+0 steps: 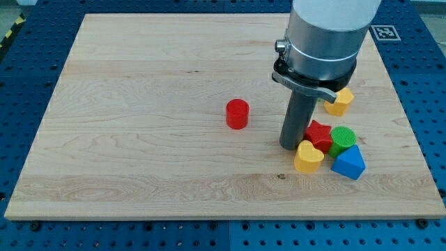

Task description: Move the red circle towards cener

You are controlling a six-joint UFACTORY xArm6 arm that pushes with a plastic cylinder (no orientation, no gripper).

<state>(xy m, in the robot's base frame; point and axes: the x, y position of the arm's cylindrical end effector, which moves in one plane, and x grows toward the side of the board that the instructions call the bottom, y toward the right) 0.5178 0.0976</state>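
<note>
The red circle (237, 114) is a short red cylinder standing alone near the middle of the wooden board (139, 104). My tip (290, 145) rests on the board to the right of the red circle, a clear gap apart from it. The tip stands just left of a cluster of blocks: a red star-like block (319, 134), a yellow heart (308, 157), a green round block (342, 139) and a blue triangle (349, 164). The tip looks close to or touching the red star-like block and the yellow heart.
A second yellow block (339, 102) lies at the view's right, partly hidden behind the arm's grey body (324, 42). The board's edges meet a blue perforated table (21, 84) on all sides.
</note>
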